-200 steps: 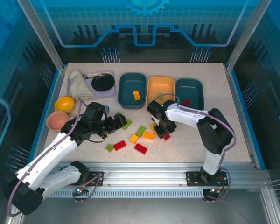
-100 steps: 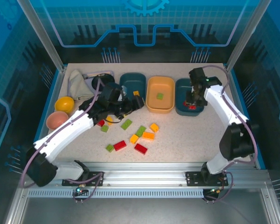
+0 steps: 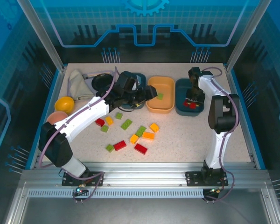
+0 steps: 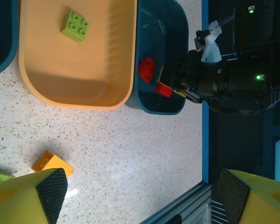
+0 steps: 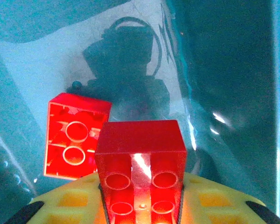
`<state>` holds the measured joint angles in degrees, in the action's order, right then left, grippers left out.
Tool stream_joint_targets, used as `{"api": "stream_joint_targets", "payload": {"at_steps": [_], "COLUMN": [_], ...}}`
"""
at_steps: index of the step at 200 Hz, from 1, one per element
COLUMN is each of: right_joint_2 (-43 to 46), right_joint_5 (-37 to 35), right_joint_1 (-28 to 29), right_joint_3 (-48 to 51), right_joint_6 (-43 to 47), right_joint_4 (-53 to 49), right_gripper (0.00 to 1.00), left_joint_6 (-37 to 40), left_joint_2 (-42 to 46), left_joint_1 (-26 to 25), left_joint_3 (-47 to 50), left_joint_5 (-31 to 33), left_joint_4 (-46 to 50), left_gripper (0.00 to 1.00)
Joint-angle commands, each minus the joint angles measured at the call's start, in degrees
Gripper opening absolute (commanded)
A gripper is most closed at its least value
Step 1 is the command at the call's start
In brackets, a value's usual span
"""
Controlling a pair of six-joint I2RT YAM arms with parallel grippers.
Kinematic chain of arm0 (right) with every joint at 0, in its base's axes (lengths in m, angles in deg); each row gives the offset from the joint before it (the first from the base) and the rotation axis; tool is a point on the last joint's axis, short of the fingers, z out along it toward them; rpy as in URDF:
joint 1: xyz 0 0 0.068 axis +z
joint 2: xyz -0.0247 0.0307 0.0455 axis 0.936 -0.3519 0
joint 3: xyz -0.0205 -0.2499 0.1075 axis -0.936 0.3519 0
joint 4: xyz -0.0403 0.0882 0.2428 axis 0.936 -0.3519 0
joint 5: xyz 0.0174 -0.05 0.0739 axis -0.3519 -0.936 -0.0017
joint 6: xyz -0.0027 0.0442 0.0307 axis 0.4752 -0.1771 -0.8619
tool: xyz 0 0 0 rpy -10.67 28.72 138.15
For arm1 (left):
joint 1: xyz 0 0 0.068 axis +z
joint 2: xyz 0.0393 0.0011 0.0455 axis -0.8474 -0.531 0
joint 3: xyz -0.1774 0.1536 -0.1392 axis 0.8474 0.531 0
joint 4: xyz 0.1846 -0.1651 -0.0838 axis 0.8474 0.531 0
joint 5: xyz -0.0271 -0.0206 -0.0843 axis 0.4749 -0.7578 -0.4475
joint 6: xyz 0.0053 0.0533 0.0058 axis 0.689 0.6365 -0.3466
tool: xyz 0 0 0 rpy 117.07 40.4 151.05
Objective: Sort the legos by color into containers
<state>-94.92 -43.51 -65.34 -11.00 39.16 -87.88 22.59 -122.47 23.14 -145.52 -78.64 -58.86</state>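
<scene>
- Red plastic fills the right gripper (image 5: 140, 205): we see its jaws closed on a red brick (image 5: 140, 158), whose hollow underside faces the wrist camera.
- We find that gripper lowered into the right teal tray (image 3: 198, 86), which sits just right of the orange-tan tray (image 3: 161, 108).
- On the right teal tray's floor a second red brick (image 5: 77, 135) lies just beside the held one, also underside up.
- Inside the orange-tan tray we count one green brick (image 4: 75, 26), studs up, near the middle and apart from the walls.
- Over the left rim of the orange-tan tray hovers the left gripper (image 3: 148, 94). Its fingers (image 4: 49, 189) are spread wide, and we see nothing between them.
- Just left of the orange-tan tray stands the left teal tray (image 3: 142, 81), which the left arm largely covers, so we cannot tell what it holds.
- On the near side of the orange-tan tray, spreading leftward across the speckled table (image 3: 186, 135), we see the loose bricks (image 3: 140, 130): red, yellow-orange and light green, none of them in a tray.
- Among them a light green brick lies farthest from the orange-tan tray, and a yellow brick (image 3: 154, 127) lies nearest it.
- Well to the left of the orange-tan tray we note a black bowl (image 3: 100, 83), a cloth (image 3: 77, 84) and a yellow bowl (image 3: 64, 103).
</scene>
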Motion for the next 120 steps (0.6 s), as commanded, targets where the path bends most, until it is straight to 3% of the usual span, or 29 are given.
{"api": "stream_joint_targets", "payload": {"at_steps": [1, 55, 78, 98, 120], "right_joint_2": [-1.8, -0.8, 2.6, 8.3, 17.1], "right_joint_5": [0.4, 1.2, 1.0, 1.5, 3.1], "right_joint_1": [-1.0, 0.3, 2.0, 5.3, 13.9], "right_joint_3": [-1.7, -3.5, -4.9, -4.1, 1.3], "right_joint_6": [-3.3, -3.5, -3.0, -2.0, 2.2], "right_joint_4": [-2.5, -2.6, -2.9, -1.0, 6.4], "right_gripper": [0.37, 0.6, 0.64, 0.64, 0.65], "left_joint_6": [1.4, 0.8, -2.1, -4.3, -4.5], "left_joint_2": [0.1, 4.2, 7.6, 10.5, 10.7], "left_joint_1": [-0.5, -0.3, 0.6, 4.7, 12.0], "left_joint_3": [-1.8, -0.1, 3.1, 7.1, 10.7], "left_joint_5": [-0.2, 5.0, 8.6, 9.6, 8.2], "left_joint_4": [0.8, 8.6, 13.6, 17.6, 23.0], "left_gripper": [0.88, 0.88, 0.88, 0.87, 0.85]}}
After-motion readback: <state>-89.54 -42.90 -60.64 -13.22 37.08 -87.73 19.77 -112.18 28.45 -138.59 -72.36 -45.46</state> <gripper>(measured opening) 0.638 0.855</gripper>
